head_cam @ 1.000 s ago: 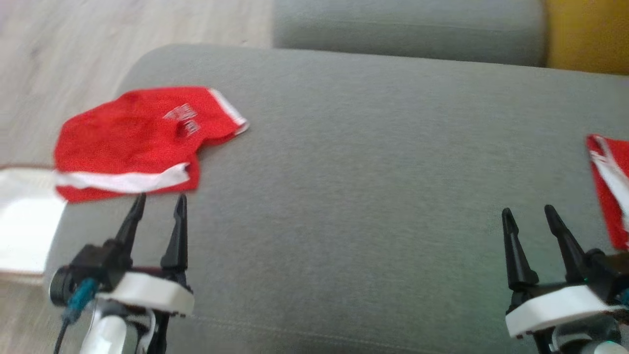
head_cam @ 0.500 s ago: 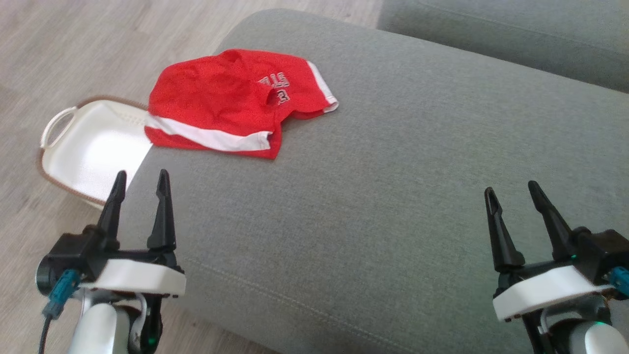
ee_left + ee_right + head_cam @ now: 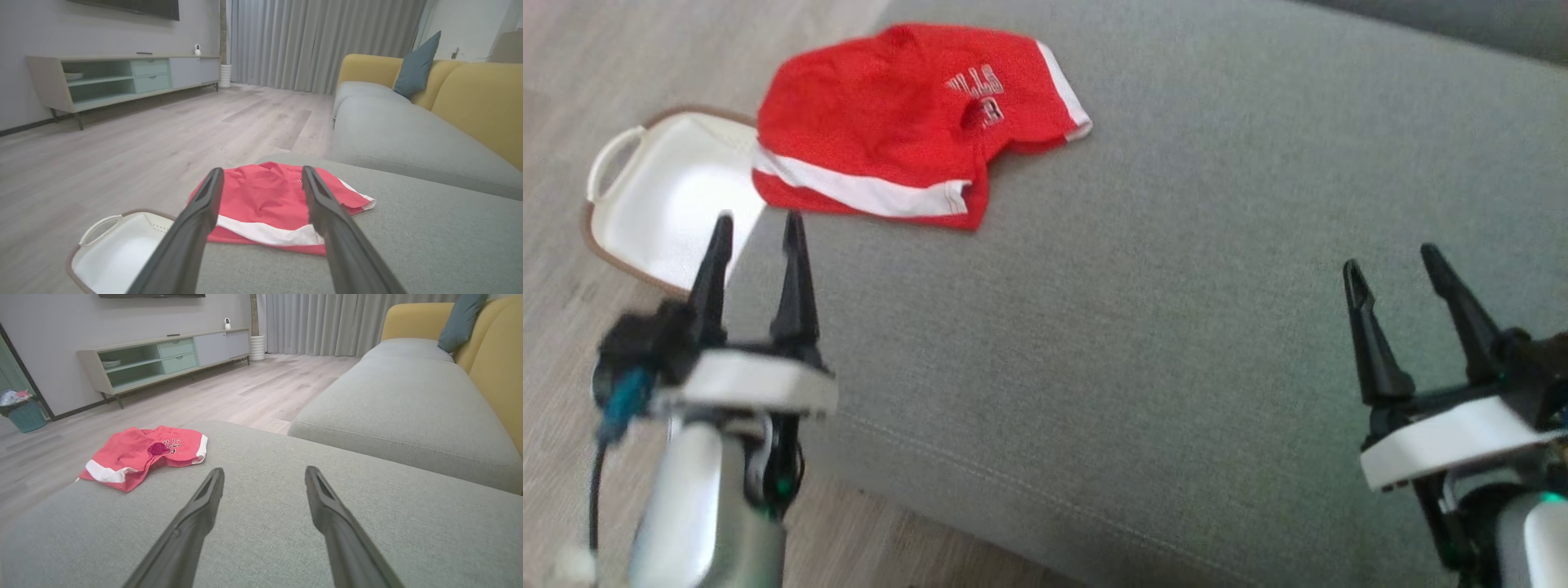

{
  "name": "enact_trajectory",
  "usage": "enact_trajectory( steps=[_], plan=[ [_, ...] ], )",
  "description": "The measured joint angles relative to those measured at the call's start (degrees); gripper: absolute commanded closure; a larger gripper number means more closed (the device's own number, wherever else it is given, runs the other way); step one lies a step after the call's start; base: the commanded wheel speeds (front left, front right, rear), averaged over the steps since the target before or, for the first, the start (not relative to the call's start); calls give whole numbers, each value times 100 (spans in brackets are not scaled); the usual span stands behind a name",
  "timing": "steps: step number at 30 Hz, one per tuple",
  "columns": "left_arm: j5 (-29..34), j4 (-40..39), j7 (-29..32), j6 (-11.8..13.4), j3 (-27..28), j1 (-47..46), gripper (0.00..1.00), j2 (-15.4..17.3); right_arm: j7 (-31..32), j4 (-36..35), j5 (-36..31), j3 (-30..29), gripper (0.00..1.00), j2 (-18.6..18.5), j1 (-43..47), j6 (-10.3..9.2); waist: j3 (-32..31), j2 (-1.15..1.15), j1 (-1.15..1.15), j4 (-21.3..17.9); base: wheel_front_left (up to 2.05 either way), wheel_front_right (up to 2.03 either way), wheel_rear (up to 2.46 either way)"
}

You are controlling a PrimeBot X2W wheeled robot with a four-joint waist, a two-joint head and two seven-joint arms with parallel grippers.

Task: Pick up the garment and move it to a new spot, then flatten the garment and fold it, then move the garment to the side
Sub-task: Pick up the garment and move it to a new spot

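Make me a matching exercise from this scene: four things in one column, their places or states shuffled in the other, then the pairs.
Column one
1. red garment
2. white basket
3. left gripper
4. teal cushion

Column two
A. stands on the wooden floor, beside the grey seat
B. lies on the grey seat, near its corner
C. leans against the yellow backrest
D. open, holding nothing

Pairs: 1-B, 2-A, 3-D, 4-C
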Motion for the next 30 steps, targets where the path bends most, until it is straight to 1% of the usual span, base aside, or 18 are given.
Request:
enact_trajectory(
  steps=[1,2,7,13,15,16,19,23,25,26,27,29,30],
  plan=[
    [-42,191,-2,-38,-4,-214,0,-16,51,-47,-18,5,0,-47,-54,0,98,0,0,-22,0,0,0],
    [-165,665,-3,-100,-24,-696,0,-36,147,-163,-18,-8,0,-158,-170,0,308,0,0,-71,0,0,0],
    [-431,2162,-2,-250,-131,-1908,0,-132,353,-333,-68,-62,0,-352,-454,0,861,0,1,-224,0,0,0],
    [-801,3996,2,-300,-160,-2808,0,-152,357,-350,-63,-65,0,-467,-684,0,1304,0,1,-495,0,0,0],
    [-925,4552,133,-301,-233,-3032,0,-134,356,-348,-57,-58,0,-465,-683,0,1373,0,1,-592,0,0,0],
    [-925,4552,133,-301,-233,-3032,0,-134,356,-348,-57,-58,0,-465,-683,0,1373,0,1,-592,0,0,0],
    [-1158,5068,436,-300,-456,-3331,0,-81,349,-343,-40,-46,0,-464,-684,0,1429,0,0,-703,0,0,0],
    [-1454,5420,896,-337,-723,-3752,0,149,344,-336,-9,-34,0,-458,-691,0,1456,0,0,-786,0,0,0],
    [-1579,5527,1094,-338,-842,-3852,0,202,342,-326,-9,-42,0,-457,-697,0,1447,0,0,-803,0,0,0],
    [-1625,5553,1167,-339,-911,-3869,65,236,341,-318,-9,-56,0,-452,-698,0,1436,0,-1,-808,0,0,0],
    [-1649,5549,1152,-342,-979,-3875,100,271,339,-309,-9,-73,0,-441,-698,0,1422,0,0,-813,0,0,0],
    [-1647,5599,993,-342,-1104,-3860,100,353,322,-268,-8,-105,0,-407,-698,0,1372,0,0,-816,0,0,0],
    [-1638,5613,817,-342,-1135,-3840,100,390,291,-253,-8,-120,0,-385,-698,0,1341,0,0,-814,0,0,0]
  ],
)
